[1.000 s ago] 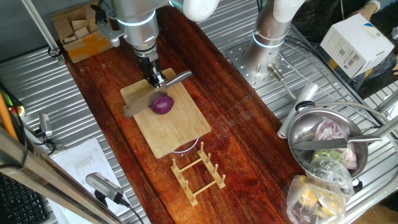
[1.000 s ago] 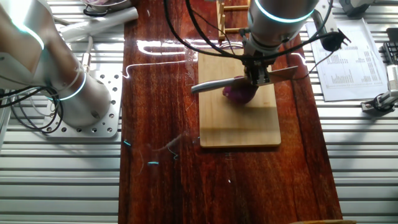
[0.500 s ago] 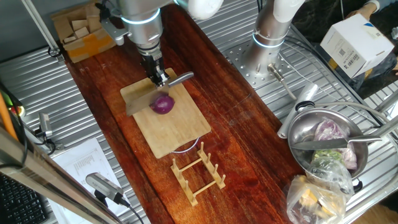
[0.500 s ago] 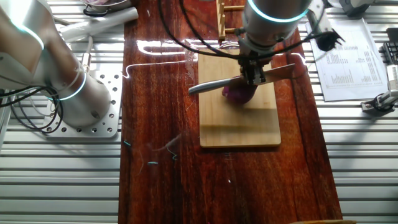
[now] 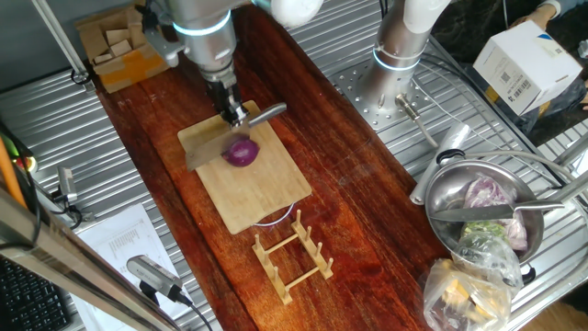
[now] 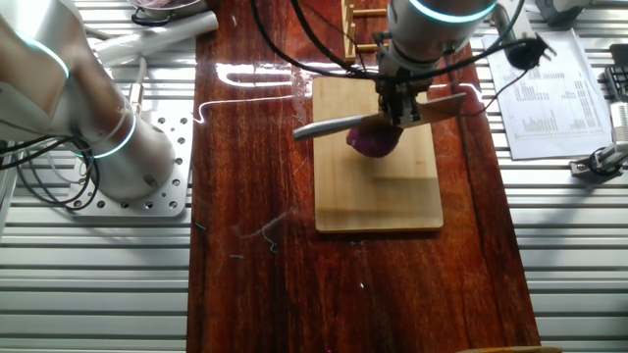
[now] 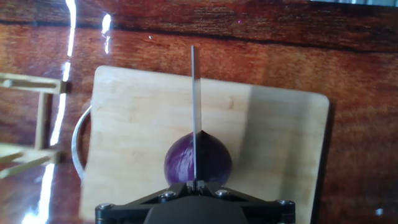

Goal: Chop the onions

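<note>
A small red onion (image 5: 243, 153) (image 6: 373, 140) (image 7: 199, 158) lies whole on the bamboo board (image 5: 248, 198) (image 6: 378, 196) (image 7: 137, 118). My gripper (image 5: 234, 115) (image 6: 402, 108) (image 7: 196, 184) is shut on a knife (image 5: 207, 152) (image 6: 324, 127). The knife is held level just above the onion. In the hand view its thin blade (image 7: 194, 106) runs edge-on across the middle of the onion. Whether the edge touches the skin I cannot tell.
A wooden rack (image 5: 294, 255) (image 6: 368, 20) (image 7: 25, 118) stands past one short end of the board. A metal bowl (image 5: 441, 198) with vegetables sits to the right. A second arm's base (image 5: 390, 78) (image 6: 108, 147), a box of wooden blocks (image 5: 115, 51) and papers (image 6: 549, 93) surround the wooden top.
The gripper and knife have risen slightly above the onion. The onion stays on the board, nearly unmoved.
</note>
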Motion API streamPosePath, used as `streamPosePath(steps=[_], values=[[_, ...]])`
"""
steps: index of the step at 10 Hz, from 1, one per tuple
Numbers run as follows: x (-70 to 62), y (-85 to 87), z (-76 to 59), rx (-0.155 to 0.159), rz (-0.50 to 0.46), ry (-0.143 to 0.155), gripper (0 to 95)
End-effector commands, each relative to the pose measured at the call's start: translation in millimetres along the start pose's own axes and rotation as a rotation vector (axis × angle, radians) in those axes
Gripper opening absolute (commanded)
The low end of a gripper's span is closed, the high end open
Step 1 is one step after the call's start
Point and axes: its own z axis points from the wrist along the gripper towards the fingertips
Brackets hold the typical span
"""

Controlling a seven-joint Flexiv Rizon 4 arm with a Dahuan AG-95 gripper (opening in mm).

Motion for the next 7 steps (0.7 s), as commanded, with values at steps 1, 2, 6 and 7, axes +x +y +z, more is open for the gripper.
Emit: streamPosePath(steps=[1, 2, 6, 7], values=[[-2.1, 1.4, 3.2, -0.002, -0.002, -0.001, 0.0], [-3.0, 1.3, 4.6, 0.000, -0.002, 0.001, 0.0], [-14.0, -10.6, 45.0, 0.015, -0.017, -0.011, 0.0], [-14.5, -12.0, 53.0, 0.014, -0.020, -0.015, 0.0]])
